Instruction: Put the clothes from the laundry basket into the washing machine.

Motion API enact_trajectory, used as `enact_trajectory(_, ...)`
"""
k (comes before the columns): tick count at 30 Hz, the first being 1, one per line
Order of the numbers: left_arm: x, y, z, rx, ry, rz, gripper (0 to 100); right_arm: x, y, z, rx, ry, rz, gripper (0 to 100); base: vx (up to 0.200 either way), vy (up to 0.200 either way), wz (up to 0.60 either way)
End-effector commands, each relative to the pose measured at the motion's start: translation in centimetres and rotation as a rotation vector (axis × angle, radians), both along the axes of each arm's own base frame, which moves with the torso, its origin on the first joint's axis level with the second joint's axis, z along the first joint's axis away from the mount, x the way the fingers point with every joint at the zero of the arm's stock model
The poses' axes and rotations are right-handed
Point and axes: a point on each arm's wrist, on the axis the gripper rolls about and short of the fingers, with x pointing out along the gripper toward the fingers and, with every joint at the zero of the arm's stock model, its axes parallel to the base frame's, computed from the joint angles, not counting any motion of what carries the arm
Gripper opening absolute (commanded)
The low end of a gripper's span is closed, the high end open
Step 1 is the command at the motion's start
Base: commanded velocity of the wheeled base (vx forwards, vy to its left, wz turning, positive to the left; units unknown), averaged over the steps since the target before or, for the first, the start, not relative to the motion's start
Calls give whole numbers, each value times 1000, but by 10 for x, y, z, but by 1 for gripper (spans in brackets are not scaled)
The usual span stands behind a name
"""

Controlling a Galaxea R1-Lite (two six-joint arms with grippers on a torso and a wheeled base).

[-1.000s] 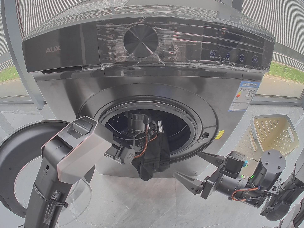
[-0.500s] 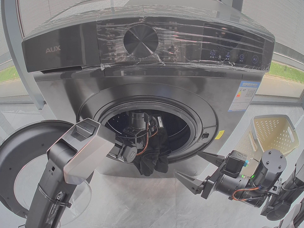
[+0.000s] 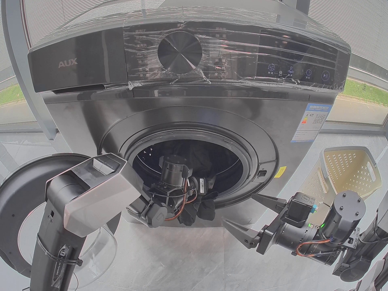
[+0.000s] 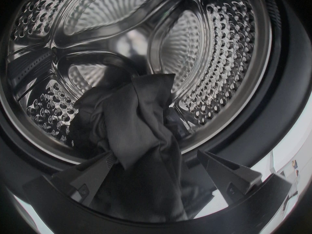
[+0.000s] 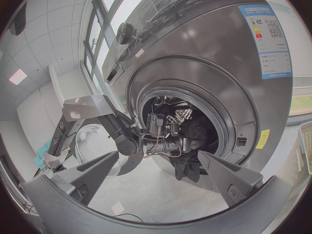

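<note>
Dark garment [image 4: 136,130]: draped over the lower rim of the door opening of the washing machine [image 3: 242,114], tail hanging outside. Left pincer [image 4: 155,155]: open, straddling it. Right pincer [image 3: 238,208]: open, empty. Risk: ungripped cloth slides to the floor [image 3: 182,255], or snags a finger on withdrawal.

The right arm [image 3: 343,219] hides the laundry basket's [image 3: 350,169] lower part.

Grey tiled floor [image 3: 182,255], slatted window blinds [image 3: 355,17], grass [image 3: 363,91] outside.
</note>
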Motion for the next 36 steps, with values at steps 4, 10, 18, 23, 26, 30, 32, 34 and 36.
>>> enact_trajectory(4,-18,6,-17,59,74,-54,100,-2,3,-2,-3,5,12,100,0,0,0)
enact_trajectory(10,-11,7,-28,75,76,-50,100,-2,2,-1,-2,2,12,100,0,0,0)
enact_trajectory(18,-9,8,-43,90,93,-44,0,-1,4,0,4,-3,15,100,0,0,0)
enact_trajectory(23,4,-1,-24,39,21,-28,0,-2,5,1,5,-4,21,100,0,0,0)
enact_trajectory(26,17,-5,-6,-17,-57,10,0,-4,6,2,9,-6,27,100,0,0,0)
enact_trajectory(30,29,-8,10,-73,-136,39,0,-4,7,2,12,-8,32,100,0,0,0)
enact_trajectory(32,34,-8,17,-90,-167,54,0,-4,7,2,12,-8,32,100,0,0,0)
enact_trajectory(34,38,-7,18,-93,-188,67,0,-4,8,3,13,-9,33,100,0,0,0)
enact_trajectory(36,39,-6,16,-89,-195,68,0,-5,8,3,15,-11,36,100,0,0,0)
